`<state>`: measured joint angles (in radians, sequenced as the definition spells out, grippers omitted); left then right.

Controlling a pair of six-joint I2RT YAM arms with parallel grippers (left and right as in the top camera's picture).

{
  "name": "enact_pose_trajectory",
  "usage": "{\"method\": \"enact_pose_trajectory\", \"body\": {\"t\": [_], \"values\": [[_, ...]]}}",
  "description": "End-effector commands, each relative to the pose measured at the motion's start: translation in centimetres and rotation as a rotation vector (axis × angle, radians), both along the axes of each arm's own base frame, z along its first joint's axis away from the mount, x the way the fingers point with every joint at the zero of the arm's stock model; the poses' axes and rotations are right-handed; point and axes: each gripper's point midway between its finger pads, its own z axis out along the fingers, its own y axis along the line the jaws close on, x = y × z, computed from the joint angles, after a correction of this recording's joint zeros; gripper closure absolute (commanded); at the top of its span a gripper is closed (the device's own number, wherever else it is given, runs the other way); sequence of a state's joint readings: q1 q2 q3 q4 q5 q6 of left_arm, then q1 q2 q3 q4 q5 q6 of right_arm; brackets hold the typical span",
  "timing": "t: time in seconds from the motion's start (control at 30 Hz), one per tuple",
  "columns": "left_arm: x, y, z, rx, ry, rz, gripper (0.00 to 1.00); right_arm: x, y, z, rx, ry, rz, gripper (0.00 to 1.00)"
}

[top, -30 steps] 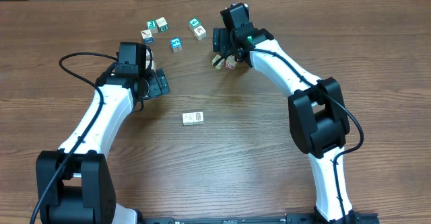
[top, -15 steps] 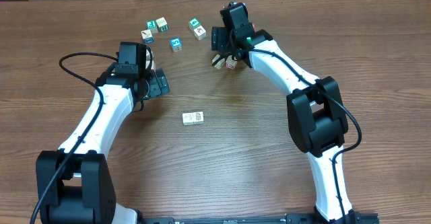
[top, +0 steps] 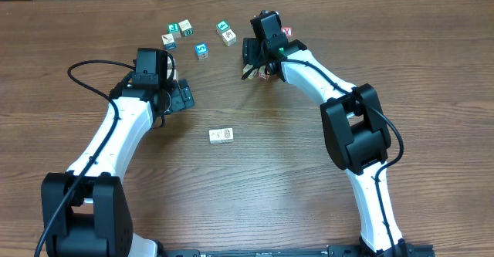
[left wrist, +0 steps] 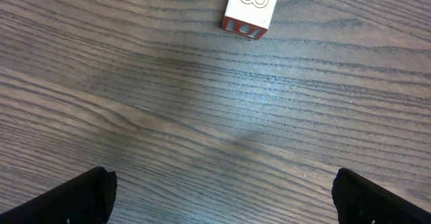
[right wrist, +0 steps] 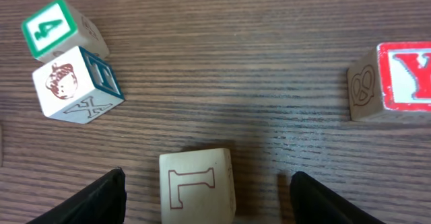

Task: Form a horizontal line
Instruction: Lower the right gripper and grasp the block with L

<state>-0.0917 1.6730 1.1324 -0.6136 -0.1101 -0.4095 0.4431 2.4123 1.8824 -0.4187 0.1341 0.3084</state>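
The horizontal line is a short row of two touching white cubes in the middle of the table. A white cube with a red Y lies loose at the far right, apart from the row. My right gripper stands open over a cream cube with an outlined L. There is a gap between that cube and each finger. My left gripper is wide open over bare wood. A white cube marked 8 lies ahead of it.
Several loose cubes with teal, green or blue faces lie at the far left. A green 4 cube and a strawberry cube lie left of the right gripper. Another cube sits beside the L cube.
The right gripper has moved down toward the table, and its jaws have narrowed around the L cube. The red Y cube has come out from under that arm. The left arm is still.
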Motion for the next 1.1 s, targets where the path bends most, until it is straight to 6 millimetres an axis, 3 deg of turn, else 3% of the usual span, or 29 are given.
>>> {"method": "enact_pose_trajectory", "body": {"t": [0.0,0.1,0.27,0.4,0.7,0.87,1.07], "values": [[0.4,0.2,1.1,0.013,-0.029,-0.004,0.0,0.2,0.3,-0.8,-0.003,0.003,0.008,0.3],[0.4,0.2,1.1,0.013,-0.029,-0.004,0.0,0.4,0.4,-0.6,0.004,-0.008,0.008,0.4],[0.4,0.2,1.1,0.013,-0.029,-0.004,0.0,0.7,0.6,0.0,0.013,-0.021,0.011,0.43],[0.4,0.2,1.1,0.013,-0.029,-0.004,0.0,0.4,0.4,-0.3,0.005,-0.006,0.01,0.53],[0.4,0.2,1.1,0.013,-0.029,-0.004,0.0,0.5,0.5,-0.1,0.008,-0.012,0.01,0.59],[0.4,0.2,1.1,0.013,-0.029,-0.004,0.0,0.8,0.6,2.5,0.024,-0.047,0.01,0.71],[0.4,0.2,1.1,0.013,-0.029,-0.004,0.0,1.0,0.5,7.8,0.038,-0.127,0.021,0.76]]}}
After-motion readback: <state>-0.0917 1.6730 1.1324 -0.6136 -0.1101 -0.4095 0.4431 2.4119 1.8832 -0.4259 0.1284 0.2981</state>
